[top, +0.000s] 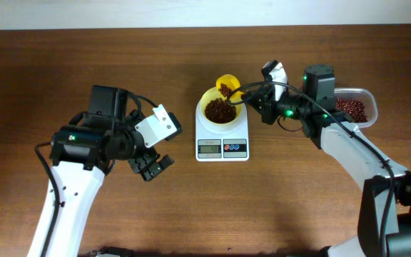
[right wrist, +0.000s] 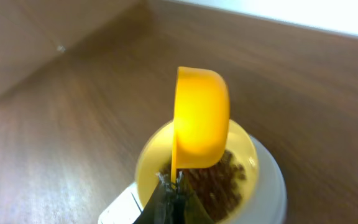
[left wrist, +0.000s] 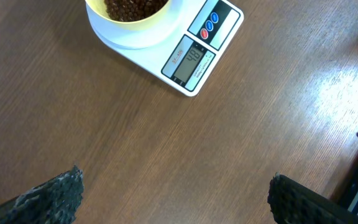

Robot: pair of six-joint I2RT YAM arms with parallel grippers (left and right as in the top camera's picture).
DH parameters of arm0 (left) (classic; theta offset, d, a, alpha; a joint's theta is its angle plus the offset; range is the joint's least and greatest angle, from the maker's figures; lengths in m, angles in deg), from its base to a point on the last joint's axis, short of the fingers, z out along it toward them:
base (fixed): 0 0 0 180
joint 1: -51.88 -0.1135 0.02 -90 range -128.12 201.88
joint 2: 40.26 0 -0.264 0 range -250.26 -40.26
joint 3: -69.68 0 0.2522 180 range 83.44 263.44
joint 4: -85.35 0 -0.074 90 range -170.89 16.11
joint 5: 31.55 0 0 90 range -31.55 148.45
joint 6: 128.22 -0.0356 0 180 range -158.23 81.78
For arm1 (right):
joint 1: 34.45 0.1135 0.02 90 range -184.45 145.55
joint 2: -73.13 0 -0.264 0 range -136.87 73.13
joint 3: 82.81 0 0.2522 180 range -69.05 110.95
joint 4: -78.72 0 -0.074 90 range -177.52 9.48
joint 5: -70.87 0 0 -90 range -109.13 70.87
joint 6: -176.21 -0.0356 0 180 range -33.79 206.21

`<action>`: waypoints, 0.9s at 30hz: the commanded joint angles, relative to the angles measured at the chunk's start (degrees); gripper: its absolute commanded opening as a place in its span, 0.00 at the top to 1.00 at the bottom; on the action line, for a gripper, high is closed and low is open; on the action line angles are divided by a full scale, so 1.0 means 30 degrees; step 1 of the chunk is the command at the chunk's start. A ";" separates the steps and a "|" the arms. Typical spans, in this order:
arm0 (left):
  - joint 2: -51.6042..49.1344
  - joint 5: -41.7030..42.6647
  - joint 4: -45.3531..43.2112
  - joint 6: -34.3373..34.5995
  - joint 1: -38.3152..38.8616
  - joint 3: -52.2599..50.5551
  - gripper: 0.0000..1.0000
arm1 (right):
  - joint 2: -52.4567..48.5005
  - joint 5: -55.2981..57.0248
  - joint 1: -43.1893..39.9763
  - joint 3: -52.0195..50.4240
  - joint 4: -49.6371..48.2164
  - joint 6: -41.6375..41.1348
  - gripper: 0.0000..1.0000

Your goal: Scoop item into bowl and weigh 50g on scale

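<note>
Both arms have white shell links, black joint housings and looping black cables point(top: 143, 102). The left arm point(top: 70, 189) carries a white wrist block point(top: 159, 123); the left gripper point(top: 154, 167) has 2 dark, rough-textured fingers point(left wrist: 48, 198). A green light point(top: 289, 112) glows on the right arm point(top: 348, 146), at a black joint.

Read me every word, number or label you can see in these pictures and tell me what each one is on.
Nothing can be quoted for certain.
The display of the scale: dark digits, too blurred to read.
Small print beside the display: too small to read.
The red and blue buttons: symbols too small to read.
The bowl and the scoop: no text visible.
</note>
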 commanded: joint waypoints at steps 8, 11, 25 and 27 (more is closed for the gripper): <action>0.0197 0.0073 -0.0007 -0.0313 -0.0015 0.0350 0.01 | 0.0401 0.0364 0.0226 0.0240 -0.0066 -0.1639 0.96; 0.0197 0.0073 -0.0007 -0.0313 -0.0007 0.0350 0.01 | 0.0401 -0.0036 0.0211 0.0240 -0.0029 -0.3869 0.96; 0.0197 0.0073 -0.0007 -0.0313 -0.0015 0.0350 0.01 | 0.0393 -0.0138 0.0226 0.0240 -0.0197 -0.4583 0.96; 0.0197 0.0073 -0.0007 -0.0313 -0.0015 0.0350 0.01 | 0.0393 -0.0044 0.0226 0.0240 -0.0219 -0.4568 0.96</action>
